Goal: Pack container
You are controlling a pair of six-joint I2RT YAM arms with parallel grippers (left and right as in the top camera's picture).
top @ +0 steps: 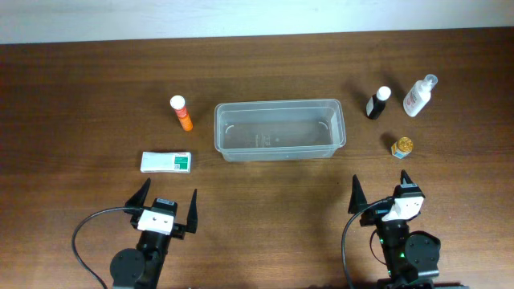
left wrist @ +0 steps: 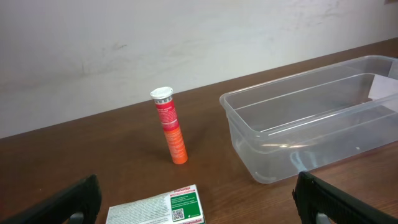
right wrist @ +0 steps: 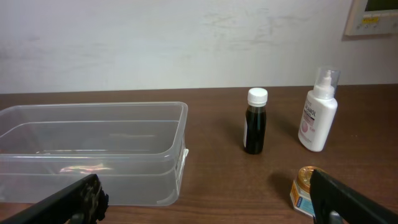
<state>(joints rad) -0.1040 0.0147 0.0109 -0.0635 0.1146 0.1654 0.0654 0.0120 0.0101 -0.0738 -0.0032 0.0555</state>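
Left gripper [top: 170,191], right gripper [top: 380,181] both spread wide; container [top: 279,130] on dark wood table [top: 80,96]; white wall [left wrist: 124,50] behind.

Middle of the desk: the container [top: 279,132] is in your way, but its top is open.
Left side: bare wood lies between the orange tube [top: 181,113] and the flat box [top: 167,162].
Right side: the dark bottle [top: 377,103] and spray bottle [top: 419,95] stand close together.
Near edge, right: the small jar [top: 402,147] sits just ahead of your right gripper [top: 380,181].
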